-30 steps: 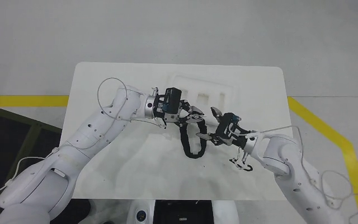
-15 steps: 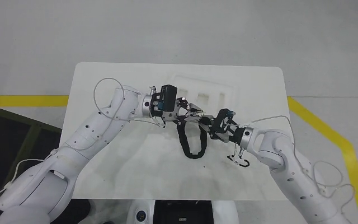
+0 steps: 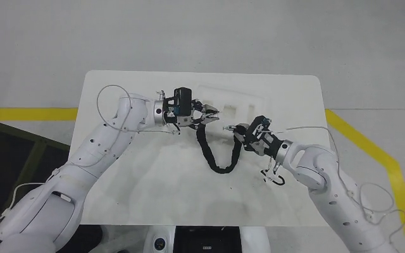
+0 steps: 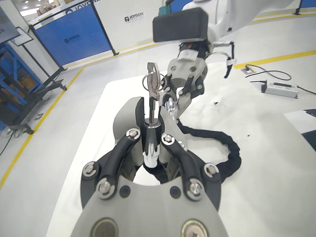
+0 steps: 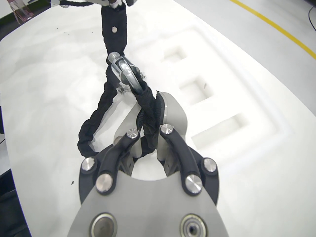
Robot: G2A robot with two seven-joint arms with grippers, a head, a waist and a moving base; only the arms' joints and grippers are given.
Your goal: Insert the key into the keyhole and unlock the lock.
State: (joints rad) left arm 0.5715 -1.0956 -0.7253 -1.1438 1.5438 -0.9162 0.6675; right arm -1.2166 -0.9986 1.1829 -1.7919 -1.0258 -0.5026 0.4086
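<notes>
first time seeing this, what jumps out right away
A black fabric-covered chain sags in a loop over the white table, one end in each gripper. The left gripper clamps the metal lock cylinder, with the key standing in its keyhole. The right gripper pinches the chain's other end.

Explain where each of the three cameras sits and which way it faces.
Top view: above the arms, facing down at the table; both arms show, left hand and right hand holding the chain between them.
Left wrist view: on the left wrist, facing along its hand to the key in the lock body.
Right wrist view: on the right wrist, facing along its hand, across the foam tray.
Shared: both wrist views show the chain.
</notes>
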